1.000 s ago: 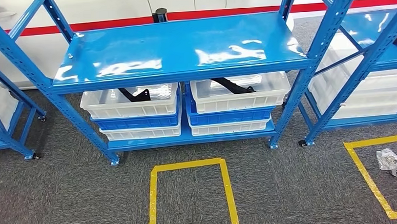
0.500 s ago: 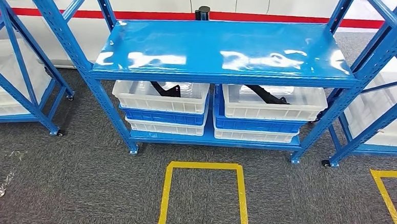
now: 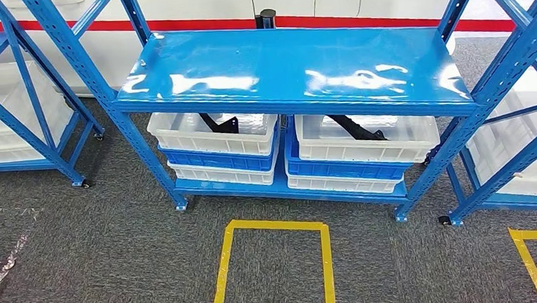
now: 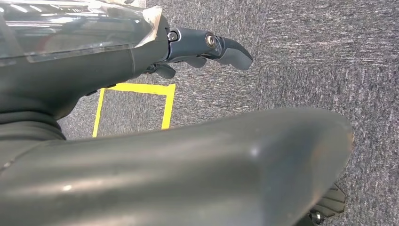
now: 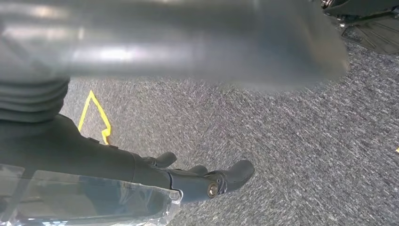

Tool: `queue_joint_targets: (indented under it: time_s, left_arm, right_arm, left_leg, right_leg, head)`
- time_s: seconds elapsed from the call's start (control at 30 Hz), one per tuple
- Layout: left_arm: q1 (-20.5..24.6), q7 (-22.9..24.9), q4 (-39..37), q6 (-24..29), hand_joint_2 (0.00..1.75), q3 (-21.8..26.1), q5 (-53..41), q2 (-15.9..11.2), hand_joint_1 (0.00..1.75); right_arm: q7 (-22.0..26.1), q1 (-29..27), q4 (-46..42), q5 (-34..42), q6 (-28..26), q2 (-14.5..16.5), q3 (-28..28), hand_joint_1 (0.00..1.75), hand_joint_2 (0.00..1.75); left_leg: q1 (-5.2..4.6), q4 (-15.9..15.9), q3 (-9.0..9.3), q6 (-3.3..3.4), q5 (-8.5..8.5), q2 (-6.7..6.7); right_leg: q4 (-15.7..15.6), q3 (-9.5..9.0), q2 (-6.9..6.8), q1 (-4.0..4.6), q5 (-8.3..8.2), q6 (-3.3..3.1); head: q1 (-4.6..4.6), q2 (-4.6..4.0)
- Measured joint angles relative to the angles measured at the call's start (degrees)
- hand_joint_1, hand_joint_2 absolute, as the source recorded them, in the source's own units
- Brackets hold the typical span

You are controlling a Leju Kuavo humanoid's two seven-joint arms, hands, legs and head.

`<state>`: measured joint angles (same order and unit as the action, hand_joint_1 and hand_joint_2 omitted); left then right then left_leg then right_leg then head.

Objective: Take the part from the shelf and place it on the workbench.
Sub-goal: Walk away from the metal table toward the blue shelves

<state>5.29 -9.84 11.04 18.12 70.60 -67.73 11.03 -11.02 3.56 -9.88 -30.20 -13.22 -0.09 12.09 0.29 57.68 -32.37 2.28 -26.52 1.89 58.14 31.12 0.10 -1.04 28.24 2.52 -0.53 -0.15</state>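
Parts on the lower shelf, both hands empty.
A black part (image 3: 220, 122) is seen in the left bin (image 3: 213, 135), another (image 3: 356, 127) in the right bin (image 3: 366, 139), each lying diagonally. Left hand (image 4: 197, 49) and right hand (image 5: 200, 176) are held loosely spread over carpet.

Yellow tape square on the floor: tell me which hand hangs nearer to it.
Left, probably. The left hand hangs with the yellow tape square beside its palm; the right hand has a tape corner back beside its wrist.

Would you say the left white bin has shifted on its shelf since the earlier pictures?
No. The left white bin keeps its place beside the shelf post; the camera turned.
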Motion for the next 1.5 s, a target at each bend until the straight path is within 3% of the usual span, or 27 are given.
queue_joint_targets:
  time_s: [0.1, 0.33, 0.47, 0.6, 0.7, 0.73, 0.83, 0.87, 1.5]
  left_arm:
    - [0.0, 0.1, 0.0, 0.0, 0.0, 0.0, 0.0, 0.0, 0.0]
    - [0.0, 0.8, 0.0, 0.1, 0.0, 0.0, 0.2, 0.0, 0.0]
    - [0.0, 1.1, 0.0, 0.4, 1.75, 0.0, 0.2, 0.0, 0.0]
    - [0.0, 1.2, 0.0, 0.4, 1.75, 0.0, 0.2, 0.0, 0.0]
    - [0.0, 1.2, 0.0, -0.3, 1.75, -0.1, 0.6, -0.1, 0.0]
    - [-0.1, 1.2, 0.0, -0.7, 1.31, -0.6, 1.1, -0.2, 0.0]
    - [-0.7, 1.6, 0.1, -1.9, 0.0, -3.9, 4.0, -0.8, 0.0]
    - [-1.0, 1.7, 0.3, -2.2, 0.0, -5.3, 5.4, -1.1, 0.0]
    - [-6.4, 5.1, 4.6, -9.0, 0.0, -32.6, 32.3, -5.4, 0.0]
  right_arm:
    - [0.0, 0.0, 0.0, -0.1, -0.1, 0.0, -0.3, 0.0, 0.0]
    - [0.0, 0.0, 0.0, -0.1, -0.1, 0.0, -0.9, 0.0, 0.0]
    - [-0.4, 0.0, 0.0, 0.0, -0.1, 0.1, -0.9, 0.0, 0.0]
    - [-0.6, 0.0, 0.0, 0.4, 0.0, 0.1, -1.3, 0.0, 1.75]
    - [-0.6, 0.0, 0.0, 0.8, 0.0, 0.2, -1.6, 0.0, 1.75]
    - [-0.6, -0.1, 0.0, 1.1, 0.0, 0.3, -1.8, 0.0, 1.75]
    - [-0.3, -0.6, -0.2, 2.4, 0.5, 0.4, -2.5, 0.0, 0.44]
    - [-0.2, -0.8, -0.3, 3.0, 0.8, 0.4, -2.7, 0.0, 0.0]
    - [4.6, -5.4, -4.6, 14.7, 6.1, 0.4, -6.3, 0.0, 0.0]
  left_leg:
    - [0.14, -0.1, 0.06, -1.34, -0.06, -0.01]
    - [-0.18, -0.1, 0.04, -1.59, -0.1, -0.03]
    - [-0.31, 0.0, 0.04, -1.57, -0.11, -0.03]
    - [-0.36, 0.0, 0.04, -1.56, -0.12, -0.03]
    - [-0.35, 0.0, 0.05, -1.55, -0.12, -0.03]
    - [-0.34, 0.0, 0.05, -1.55, -0.12, -0.03]
    - [-0.3, 0.0, 0.04, -1.55, -0.12, -0.02]
    - [-0.29, 0.0, 0.04, -1.55, -0.12, -0.02]
    - [-0.3, 0.0, 0.04, -1.54, -0.16, -0.03]
  right_leg:
    - [0.0, -0.02, 0.0, 0.12, 0.06, -0.31]
    - [0.0, -0.07, 0.0, -0.07, 0.07, -0.32]
    - [0.0, -0.09, 0.0, -0.23, 0.06, -0.3]
    - [0.0, -0.11, 0.0, -0.26, 0.06, -0.29]
    - [0.0, -0.11, 0.0, -0.26, 0.05, -0.29]
    - [0.0, -0.11, 0.0, -0.26, 0.06, -0.29]
    - [0.0, -0.12, -0.01, -0.26, 0.06, -0.29]
    - [0.0, -0.11, -0.01, -0.26, 0.06, -0.29]
    - [0.0, -0.05, 0.0, -0.26, 0.07, -0.3]
  head:
    - [0.02, 0.0]
    - [0.05, 0.0]
    - [0.04, 0.0]
    - [0.05, 0.0]
    - [0.03, 0.0]
    - [0.03, 0.0]
    - [0.04, 0.0]
    - [0.03, 0.0]
    - [0.04, 0.0]
